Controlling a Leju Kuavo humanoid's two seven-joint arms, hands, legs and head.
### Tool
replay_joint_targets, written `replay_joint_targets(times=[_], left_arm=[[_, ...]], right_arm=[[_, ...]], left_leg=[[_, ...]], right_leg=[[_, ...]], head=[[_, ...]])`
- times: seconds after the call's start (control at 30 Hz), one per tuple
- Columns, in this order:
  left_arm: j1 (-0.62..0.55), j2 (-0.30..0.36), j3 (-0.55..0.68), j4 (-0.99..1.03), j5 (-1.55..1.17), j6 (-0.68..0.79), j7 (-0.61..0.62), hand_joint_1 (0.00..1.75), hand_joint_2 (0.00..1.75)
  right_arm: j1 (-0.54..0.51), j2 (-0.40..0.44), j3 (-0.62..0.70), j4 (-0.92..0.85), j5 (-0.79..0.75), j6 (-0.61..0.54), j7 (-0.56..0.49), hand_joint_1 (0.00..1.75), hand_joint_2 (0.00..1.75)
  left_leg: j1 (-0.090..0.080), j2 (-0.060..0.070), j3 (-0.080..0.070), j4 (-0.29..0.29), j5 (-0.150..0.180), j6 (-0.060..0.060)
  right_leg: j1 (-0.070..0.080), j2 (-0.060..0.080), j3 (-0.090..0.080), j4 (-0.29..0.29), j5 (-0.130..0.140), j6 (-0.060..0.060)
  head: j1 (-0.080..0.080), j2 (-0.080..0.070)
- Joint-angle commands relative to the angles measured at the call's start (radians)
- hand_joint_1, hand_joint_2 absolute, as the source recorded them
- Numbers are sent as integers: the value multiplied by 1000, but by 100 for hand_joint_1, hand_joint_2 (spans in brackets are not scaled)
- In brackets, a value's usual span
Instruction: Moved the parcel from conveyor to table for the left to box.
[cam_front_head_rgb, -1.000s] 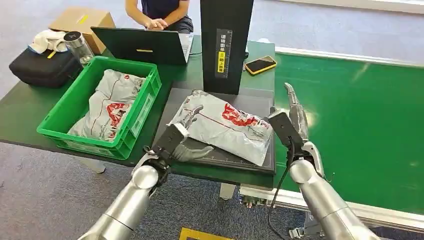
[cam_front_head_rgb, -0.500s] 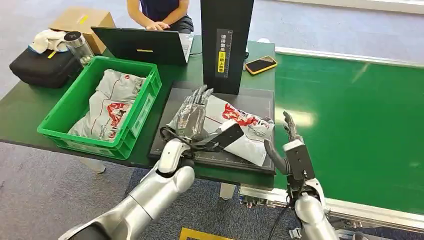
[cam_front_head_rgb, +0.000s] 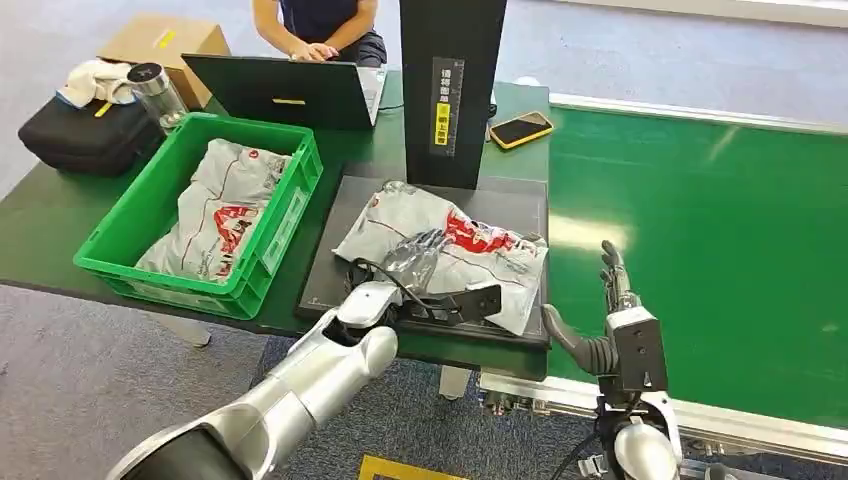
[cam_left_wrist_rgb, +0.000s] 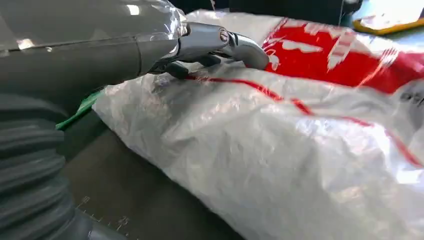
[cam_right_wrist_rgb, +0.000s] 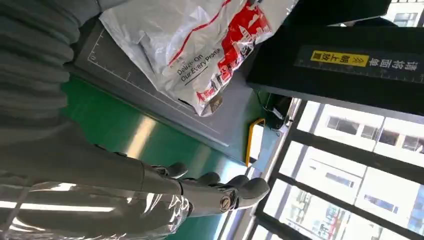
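Nearest the camera, the silver left arm reaches up from the lower left and its left robot hand (cam_front_head_rgb: 415, 262) lies flat on the parcel (cam_front_head_rgb: 460, 245), fingers (cam_left_wrist_rgb: 235, 42) stretched out across the crinkled plastic; the left wrist view shows them pressing on the film rather than closed around it. To the right, the right robot hand (cam_front_head_rgb: 610, 315) stands upright over the near edge of the green conveyor (cam_front_head_rgb: 700, 240), fingers apart and holding nothing, well clear of the parcel.

The parcel, a grey-white plastic mailer with red print, lies on a dark mat (cam_front_head_rgb: 340, 235) on the bench (cam_front_head_rgb: 40, 240), just beside the conveyor's edge. Its right corner droops toward the mat's front right side.

Left of the mat sits a green crate (cam_front_head_rgb: 140, 215) with another grey-and-red mailer (cam_front_head_rgb: 220, 205) inside it. Directly behind the parcel a tall black upright panel (cam_front_head_rgb: 450, 80) stands on the bench, carrying a strip label with yellow marking. A phone in a yellow case (cam_front_head_rgb: 520, 128) lies to the right of the panel, near the conveyor.

Farther back on the left are a black bag (cam_front_head_rgb: 80, 135), a clear lidded cup (cam_front_head_rgb: 158, 92) and a cardboard box (cam_front_head_rgb: 165, 40). A dark laptop (cam_front_head_rgb: 285, 90) stands open at the far bench edge, and a person (cam_front_head_rgb: 320, 25) sits behind it with a hand at the keyboard
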Motion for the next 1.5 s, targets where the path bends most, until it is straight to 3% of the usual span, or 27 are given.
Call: replay_joint_targets(times=[0.03,0.07,0.1,0.57,0.87,0.93,1.13,1.27,1.5], left_arm=[[-49,-9,7,80,7,0,19,0,175],[-48,-7,11,76,7,13,15,54,175],[-44,-5,19,71,11,34,8,175,175],[-31,-6,60,47,12,186,-58,175,175],[-27,17,105,28,1,410,-130,175,175],[-27,40,160,-5,26,564,-145,175,175],[-77,88,251,-44,58,728,-189,175,175],[-77,115,301,-108,18,761,-179,175,175],[-81,163,492,-240,-194,761,-91,175,175]], right_arm=[[-9,44,-46,3,2,6,-3,0,175],[-11,44,-47,7,3,9,-3,0,175],[-9,44,-49,6,3,9,-3,0,175],[16,45,-83,-45,-13,24,6,0,175],[17,47,-82,-71,-15,39,16,0,175],[9,34,-78,-70,-21,44,21,0,175],[-21,18,-72,-48,-49,42,29,0,175],[-17,19,-69,-51,-57,34,28,0,175],[27,16,-75,-75,-64,8,21,0,175]], left_leg=[[0,1,3,-1,-1,0],[0,1,1,0,0,0],[0,1,2,-1,0,0],[0,0,5,-2,0,0],[0,2,8,-5,0,-1],[0,2,5,-3,0,-1],[0,3,2,-1,0,-1],[0,3,2,-1,0,-1],[1,2,2,0,-1,-1]], right_leg=[[0,1,2,-1,0,-1],[0,1,1,0,0,-1],[0,1,2,-1,0,-1],[0,0,5,-2,0,-2],[0,2,7,-4,0,-2],[0,2,4,-2,0,-2],[0,4,1,0,1,-2],[1,3,1,0,0,-2],[1,3,1,0,0,-2]], head=[[0,0],[0,0],[1,0],[0,0],[0,0],[0,0],[0,0],[0,0],[1,0]])
